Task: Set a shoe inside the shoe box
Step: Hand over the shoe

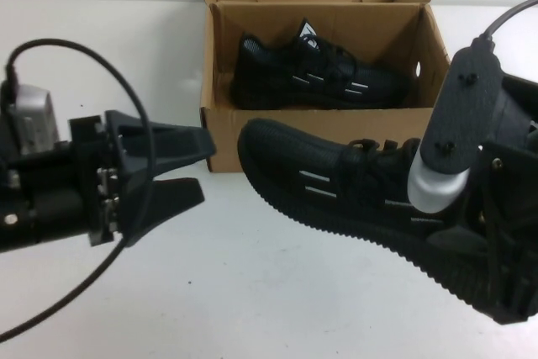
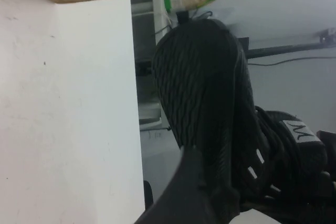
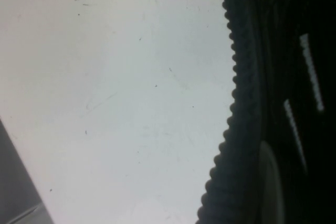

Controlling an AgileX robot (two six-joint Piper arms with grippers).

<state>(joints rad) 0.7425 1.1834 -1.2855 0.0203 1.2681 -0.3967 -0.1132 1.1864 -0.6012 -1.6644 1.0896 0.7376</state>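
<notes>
Item 1, the shoe (image 1: 336,187): black knit sneaker with ribbed sole and short white dashes on its side. It sits at centre-right of the high view, raised off the desk (image 1: 252,292), toe pointing toward frame left and tilted slightly upward, heel toward the lower right. It lies just in front of the box's front wall.

Item 2, the right tool (image 1: 458,208): at the right edge of the high view, closed on the shoe's heel end, with one grey-tipped finger (image 1: 437,187) pressed against the upper near the collar. The right wrist view shows only the ribbed sole edge and white dashes against the desk.

Item 3, the shoe box (image 1: 218,128): brown corrugated cardboard, flaps up, upper centre of the high view, resting on the desk. A second, matching sneaker (image 1: 315,73) lies inside along the back wall, toe toward frame right.

Item 4, the left tool (image 1: 189,170): at the left of the high view, fingers spread apart, empty, pointing toward the held shoe's toe and near it without touching.

Item 5, the desk: white, plain surface.
</notes>
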